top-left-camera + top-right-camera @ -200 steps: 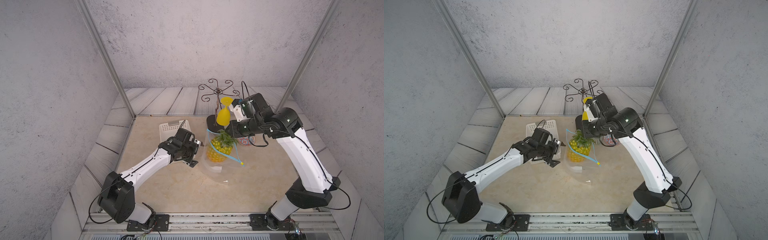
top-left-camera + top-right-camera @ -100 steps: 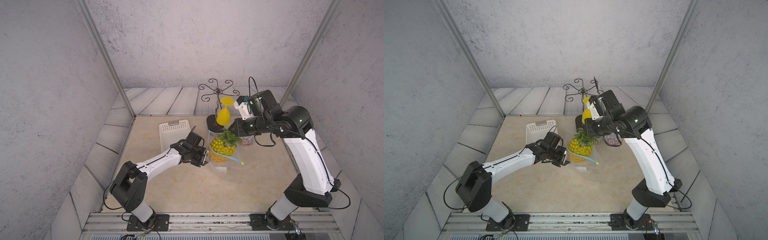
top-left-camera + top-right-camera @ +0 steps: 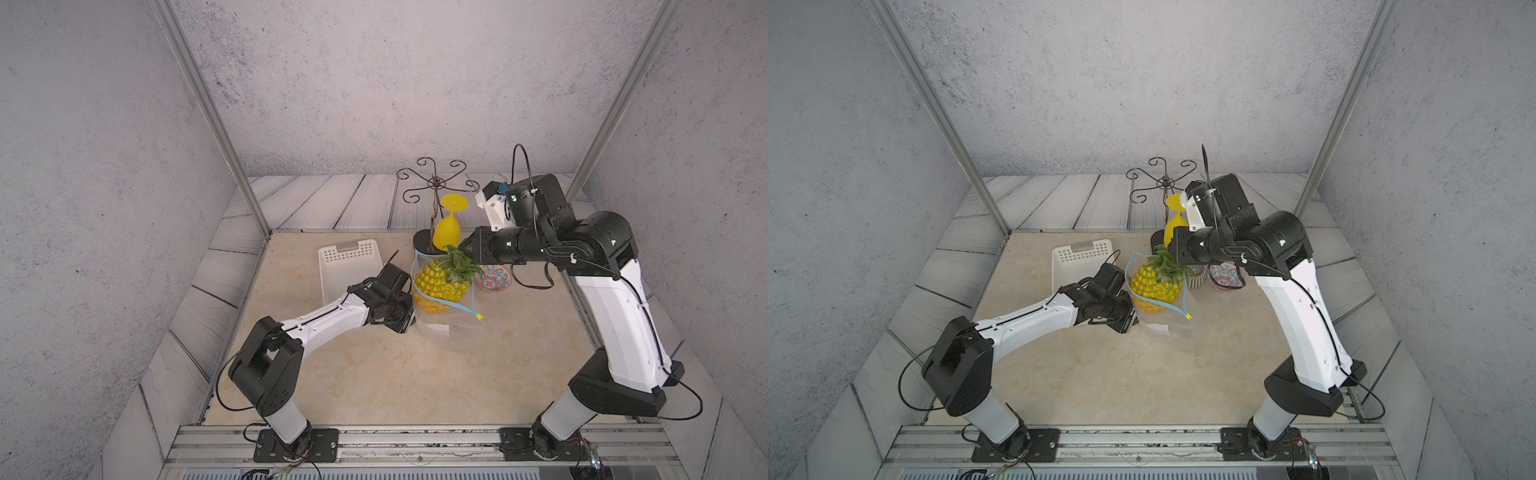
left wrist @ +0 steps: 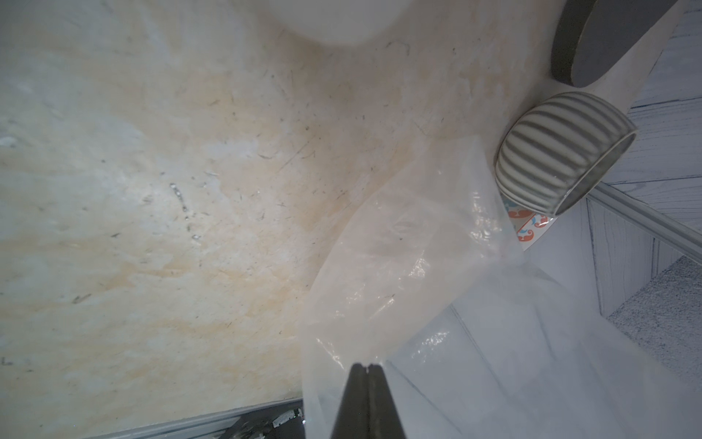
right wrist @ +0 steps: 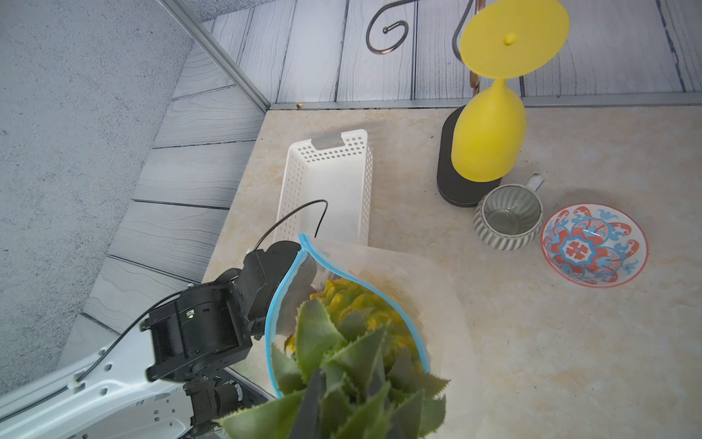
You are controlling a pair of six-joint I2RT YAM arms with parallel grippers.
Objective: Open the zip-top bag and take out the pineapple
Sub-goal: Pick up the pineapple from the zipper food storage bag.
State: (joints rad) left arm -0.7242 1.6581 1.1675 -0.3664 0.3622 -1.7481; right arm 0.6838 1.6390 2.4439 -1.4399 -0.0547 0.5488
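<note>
two top views first: at mid-frame the pineapple stands in the open bag, its crown above the blue zip strip. the left claw, wide and further left a second ago, has come in and pinched the bag's left side low down. the right claw sits narrow on the crown. left wrist: jaws meet on clear film at lower centre. right wrist: leaves fill the bottom of the frame, dark fingers clamped among them, bag mouth gaping. with the bag now anchored, a lift should draw the pineapple free rather than drag the bag along.
</note>
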